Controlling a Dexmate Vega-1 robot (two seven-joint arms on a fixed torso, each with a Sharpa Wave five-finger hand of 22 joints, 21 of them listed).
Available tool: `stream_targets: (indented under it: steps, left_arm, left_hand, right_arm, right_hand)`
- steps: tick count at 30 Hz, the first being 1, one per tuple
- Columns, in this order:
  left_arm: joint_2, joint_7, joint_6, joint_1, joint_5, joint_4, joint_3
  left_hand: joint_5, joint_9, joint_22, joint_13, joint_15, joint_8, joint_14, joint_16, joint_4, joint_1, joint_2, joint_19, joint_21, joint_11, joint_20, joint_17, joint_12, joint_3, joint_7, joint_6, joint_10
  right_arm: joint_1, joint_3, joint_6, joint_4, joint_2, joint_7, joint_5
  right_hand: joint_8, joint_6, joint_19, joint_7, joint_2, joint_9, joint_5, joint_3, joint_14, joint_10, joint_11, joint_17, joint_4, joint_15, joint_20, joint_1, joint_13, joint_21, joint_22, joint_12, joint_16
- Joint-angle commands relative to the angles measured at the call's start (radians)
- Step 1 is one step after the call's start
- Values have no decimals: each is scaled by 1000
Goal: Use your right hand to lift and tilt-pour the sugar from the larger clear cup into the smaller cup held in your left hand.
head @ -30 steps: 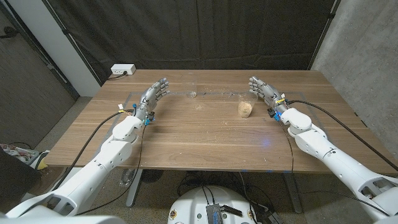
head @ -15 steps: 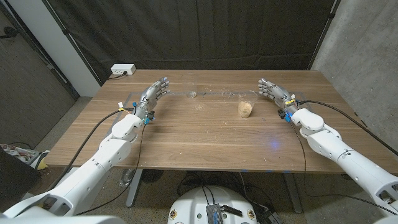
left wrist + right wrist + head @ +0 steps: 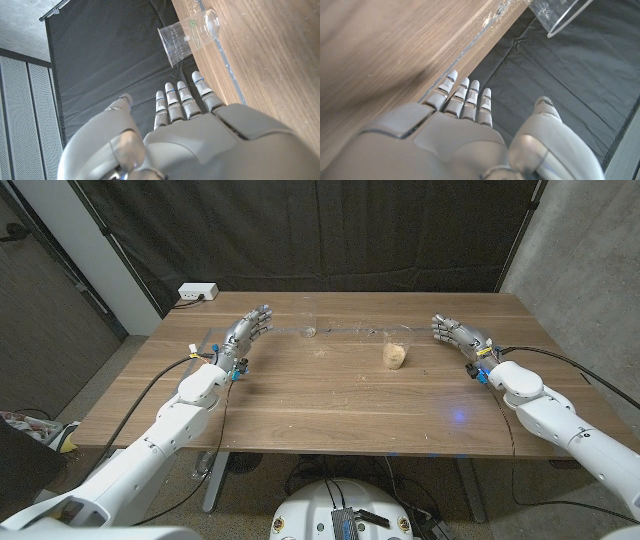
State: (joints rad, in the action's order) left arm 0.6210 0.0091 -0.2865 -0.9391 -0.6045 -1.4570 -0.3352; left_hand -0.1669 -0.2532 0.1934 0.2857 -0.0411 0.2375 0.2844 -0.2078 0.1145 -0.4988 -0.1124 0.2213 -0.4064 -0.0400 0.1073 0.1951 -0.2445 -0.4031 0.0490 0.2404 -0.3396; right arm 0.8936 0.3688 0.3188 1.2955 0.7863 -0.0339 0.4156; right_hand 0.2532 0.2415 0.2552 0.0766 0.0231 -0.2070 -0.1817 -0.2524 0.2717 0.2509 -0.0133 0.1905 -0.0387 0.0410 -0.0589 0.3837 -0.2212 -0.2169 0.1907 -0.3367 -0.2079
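Note:
The larger clear cup holds tan sugar and stands on the table right of centre. The smaller clear cup stands empty near the far middle; in the left wrist view this cup is beyond my fingers. My left hand is left of it, fingers apart, holding nothing. My right hand is right of the sugar cup with a clear gap, also open and empty. In the right wrist view a clear cup's rim shows beyond my fingertips; which cup it is I cannot tell.
A white power strip lies at the table's far left corner. A dark curtain hangs behind the table. A thin pale line runs across the wood near the far edge. Black cables trail along both forearms.
My right hand has moved to the right, away from the sugar cup. The left hand and both cups have stayed put.

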Motion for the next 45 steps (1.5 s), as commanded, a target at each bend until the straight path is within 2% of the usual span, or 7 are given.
stream_targets:
  steps: [1,12,19,27,35,39,45]
  left_arm:
    - [11,11,8,-15,2,-21,8]
    - [28,38,30,-28,21,-61,9]
    - [56,40,54,-33,42,-98,5]
    - [55,59,58,-58,33,-146,13]
    - [40,156,82,-96,94,-222,-3]
    - [30,202,107,-109,122,-262,-13]
    - [18,256,142,-111,167,-305,-28]
  left_hand:
    - [-7,-5,2,5,-21,5,10,-6,-2,4,-2,13,-1,1,0,3,-7,-4,3,12,-10]
    - [-7,-4,2,6,-22,6,13,-7,-1,7,-1,13,0,2,1,3,-9,-3,4,14,-15]
    - [-7,-4,3,7,-22,8,18,-7,-1,8,-1,16,0,0,-1,3,-10,-3,3,21,-20]
    - [-8,-4,3,7,-27,7,21,-7,-1,8,-1,19,-1,-5,-2,3,-11,-3,4,21,-23]
    - [-8,-3,4,8,-34,9,33,-11,-2,7,-2,22,-1,-6,-2,2,-13,-4,7,26,-30]
    - [-8,-3,4,8,-34,11,35,-11,-3,7,-2,23,-2,-5,-2,2,-16,-5,5,32,-38]
    - [-8,-2,4,9,-35,11,38,-11,-4,5,-3,26,-2,-10,-3,2,-17,-6,7,35,-42]
  right_arm:
    - [82,-8,24,50,98,128,-166]
    - [157,-40,40,82,157,179,-215]
    - [143,-22,87,49,195,105,-241]
    - [39,34,201,-88,209,-95,-235]
    - [-122,112,358,-299,171,-225,-304]
    - [-183,143,453,-404,149,-192,-378]
    - [-238,183,515,-477,151,-77,-516]
  right_hand:
    - [2,11,4,3,13,-4,-2,11,4,3,-10,4,3,71,8,-20,-3,-5,3,-3,-5]
    - [-8,-4,12,5,47,-4,-11,39,-6,-5,-24,6,11,85,27,-57,-6,-6,3,1,0]
    - [-19,-25,36,9,65,-5,-23,53,-4,-12,-34,5,11,103,49,-70,-8,-13,3,4,1]
    - [-46,-107,54,26,101,-10,-49,66,-18,-56,-51,1,-14,133,76,-48,-14,-14,3,23,10]
    - [-65,-235,57,26,151,-18,-92,93,-59,-124,-56,-2,-72,136,94,21,-24,-5,1,50,22]
    - [-64,-290,37,22,157,-21,-109,112,-116,-176,-50,-1,-90,113,90,44,-30,5,2,69,32]
    - [-60,-317,14,16,152,-24,-122,124,-152,-214,-41,1,-97,100,89,56,-35,14,3,82,33]
